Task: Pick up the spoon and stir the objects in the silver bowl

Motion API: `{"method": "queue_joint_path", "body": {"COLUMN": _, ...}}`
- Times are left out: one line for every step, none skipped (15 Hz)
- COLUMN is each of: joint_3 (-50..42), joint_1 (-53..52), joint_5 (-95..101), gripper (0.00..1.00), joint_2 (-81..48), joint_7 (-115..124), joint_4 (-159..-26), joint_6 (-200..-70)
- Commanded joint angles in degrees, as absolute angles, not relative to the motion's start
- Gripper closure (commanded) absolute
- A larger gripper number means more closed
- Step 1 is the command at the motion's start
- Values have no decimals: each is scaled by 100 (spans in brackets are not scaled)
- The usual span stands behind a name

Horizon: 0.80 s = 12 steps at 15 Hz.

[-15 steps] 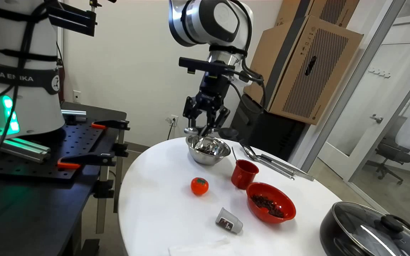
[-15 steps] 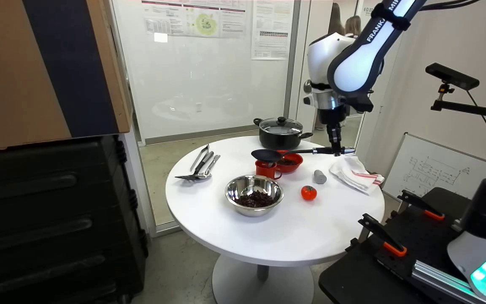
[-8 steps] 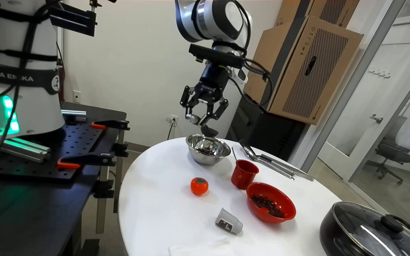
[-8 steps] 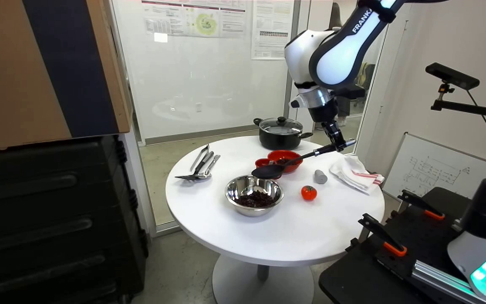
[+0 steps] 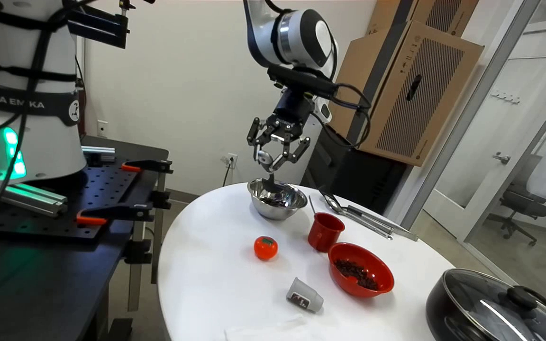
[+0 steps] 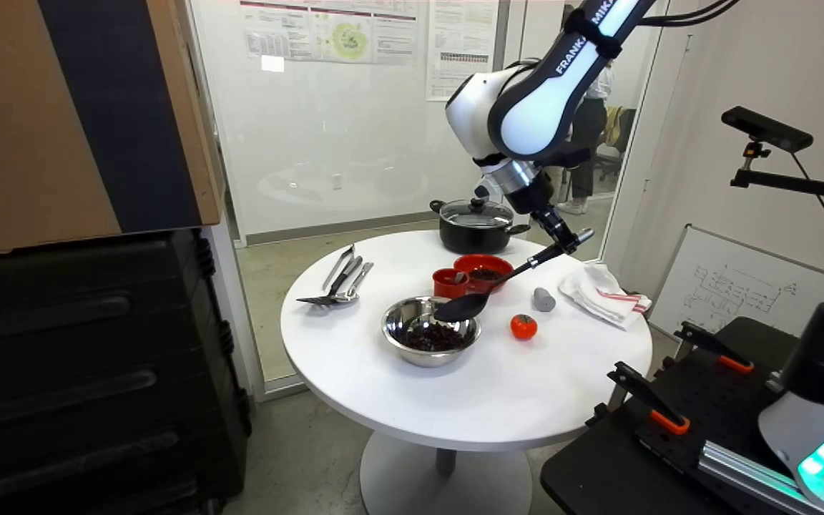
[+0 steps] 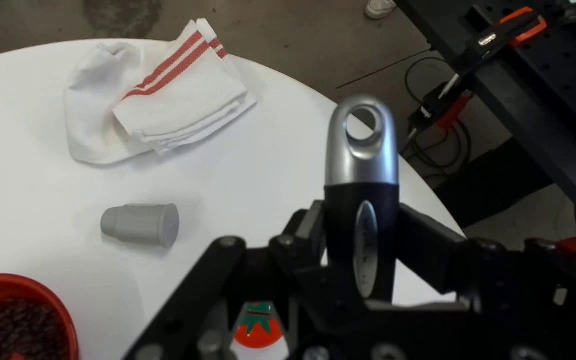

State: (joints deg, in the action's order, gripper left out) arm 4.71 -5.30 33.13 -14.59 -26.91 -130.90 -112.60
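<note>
round shiny silver bowl [image 5: 274, 211] sat lower than the black two-finger end effector [image 7: 361, 235] | long black silver-tipped spoon [image 6: 469, 305] was clamped in it by the handle, probably to clear the rim | head slanted down toward the dark bean-like bits [image 6: 433, 340], for stirring I'd guess; contact? couldn't tell

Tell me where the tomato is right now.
In an exterior view, the tomato sits on the white table, right of the silver bowl and nearer the camera than the small grey object.
</note>
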Motion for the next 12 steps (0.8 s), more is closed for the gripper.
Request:
{"method": "queue_joint_path", "body": {"joint_3": 571, "joint_1": -675, "joint_5": 3520, "gripper": 90, "joint_2": -2045, "joint_7": -2697, "joint_4": -12469, "joint_6": -10664}}
{"method": "queue_joint_path", "body": {"joint_3": 590, "joint_1": -702, "joint_5": 3549, "gripper": 90, "joint_2": -2144, "joint_7": -2697, "joint_4": -12376, "joint_6": -10581}}
{"method": "queue_joint_path", "body": {"joint_3": 619, "joint_1": -752, "joint_5": 3593, "gripper": 90, "joint_2": -2263, "joint_7": -2674, "joint_4": -12277, "joint_6": -10486}}
{"method": "queue_joint_path", "body": {"joint_3": 638, "joint_1": -783, "joint_5": 3629, "gripper": 90, "joint_2": -2352, "joint_7": -2663, "joint_4": -12196, "joint_6": -10420}}
{"method": "queue_joint_path", "body": {"joint_3": 656, "joint_1": -818, "joint_5": 3660, "gripper": 90, "joint_2": -2437, "joint_7": -2643, "joint_4": -12112, "joint_6": -10347}}
{"method": "queue_joint_path", "body": {"joint_3": 670, "joint_1": -852, "joint_5": 3700, "gripper": 90, "joint_2": -2513, "joint_7": -2618, "joint_4": -12030, "joint_6": -10270}}
{"method": "queue_joint_path", "body": {"joint_3": 680, "joint_1": -885, "joint_5": 3735, "gripper": 90, "joint_2": -2573, "joint_7": -2589, "joint_4": -11945, "joint_6": -10195}}
{"method": "queue_joint_path", "body": {"joint_3": 691, "joint_1": -911, "joint_5": 3765, "gripper": 90, "joint_2": -2625, "joint_7": -2583, "joint_4": -11868, "joint_6": -10132}}
{"method": "queue_joint_path", "body": {"joint_3": 705, "joint_1": -934, "joint_5": 3797, "gripper": 90, "joint_2": -2659, "joint_7": -2575, "joint_4": -11807, "joint_6": -10085}}
{"method": "queue_joint_path", "body": {"joint_3": 714, "joint_1": -956, "joint_5": 3832, "gripper": 90, "joint_2": -2689, "joint_7": -2556, "joint_4": -11750, "joint_6": -10052}}
{"method": "queue_joint_path", "body": {"joint_3": 724, "joint_1": -977, "joint_5": 3864, "gripper": 90, "joint_2": -2722, "joint_7": -2539, "joint_4": -11694, "joint_6": -10015}}
{"method": "queue_joint_path", "body": {"joint_3": 733, "joint_1": -991, "joint_5": 3888, "gripper": 90, "joint_2": -2751, "joint_7": -2531, "joint_4": -11649, "joint_6": -9984}}
